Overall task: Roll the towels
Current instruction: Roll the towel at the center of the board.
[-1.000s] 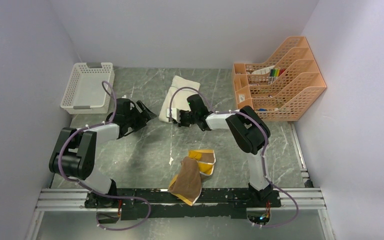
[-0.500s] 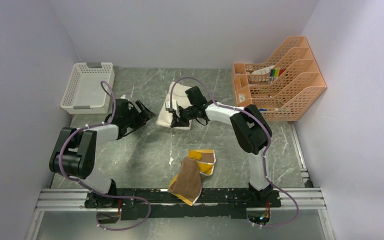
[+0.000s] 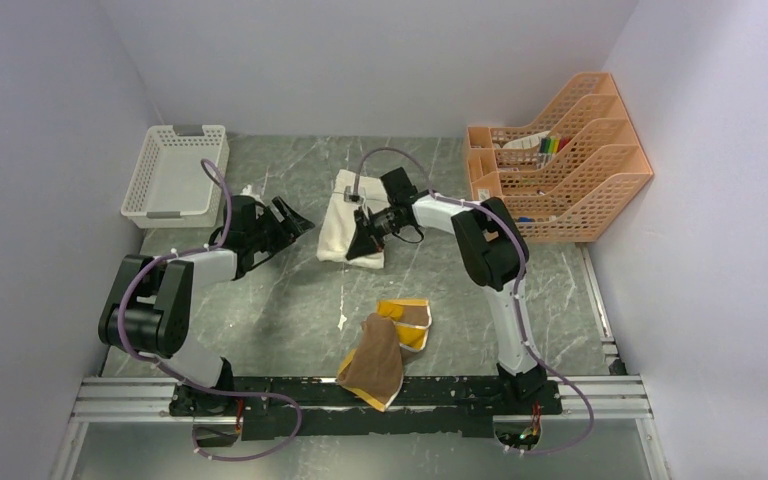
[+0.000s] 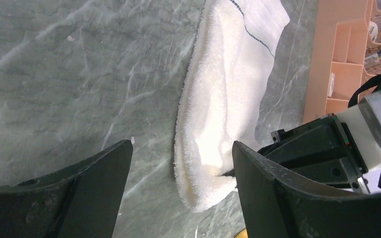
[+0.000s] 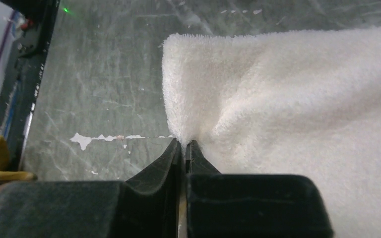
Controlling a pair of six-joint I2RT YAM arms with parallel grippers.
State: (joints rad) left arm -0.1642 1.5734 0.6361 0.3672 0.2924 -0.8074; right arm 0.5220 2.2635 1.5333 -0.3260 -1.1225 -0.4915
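The cream-white towel [image 3: 343,212] lies crumpled lengthwise on the marble table [image 3: 290,300], toward the back centre. My right gripper [image 3: 367,238] is shut on its near edge; in the right wrist view the jaws [image 5: 184,144] pinch a fold of terry [image 5: 297,89]. My left gripper [image 3: 295,220] stands open just left of the towel, with nothing between its fingers. From the left wrist the towel [image 4: 228,94] hangs ahead of the open gripper [image 4: 182,145]. The brown towel with its mustard-yellow reverse [image 3: 378,358] lies bunched near the front.
A white plastic basket [image 3: 173,175] stands at the back left. An orange mesh file organiser [image 3: 560,150] with pens sits at the back right and also shows in the left wrist view [image 4: 337,59]. A metal rail [image 3: 120,398] runs along the near edge.
The right gripper has dragged the white towel's near edge slightly toward the front while turning its wrist. The left gripper has barely moved.
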